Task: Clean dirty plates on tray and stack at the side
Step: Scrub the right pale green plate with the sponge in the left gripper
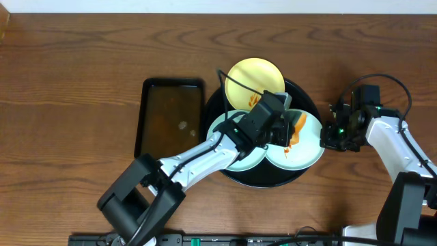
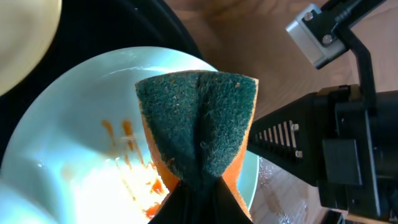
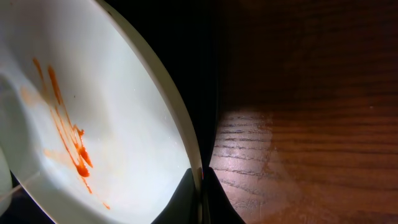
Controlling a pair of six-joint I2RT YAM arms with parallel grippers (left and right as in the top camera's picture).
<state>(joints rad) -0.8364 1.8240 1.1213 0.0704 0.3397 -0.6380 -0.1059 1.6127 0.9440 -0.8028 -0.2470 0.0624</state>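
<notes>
The round black tray point(image 1: 305, 98) holds three plates. The pale yellow plate point(image 1: 254, 75) lies at the back. One blue-white plate point(image 1: 244, 162) lies at the front left, mostly under my left arm. The other blue-white plate point(image 1: 308, 149) at the right has orange-red sauce smears point(image 3: 68, 134). My left gripper point(image 2: 199, 190) is shut on a folded sponge point(image 2: 198, 121), green scrub side out and orange underneath, held on this smeared plate point(image 2: 68, 118). My right gripper point(image 3: 201, 182) is shut on that plate's right rim point(image 3: 168, 118).
A rectangular black tray point(image 1: 171, 116) with brownish liquid stands left of the round tray. Bare wooden table point(image 3: 311, 143) with a wet sheen lies right of the round tray. My right arm point(image 2: 348, 143) is close beside the sponge.
</notes>
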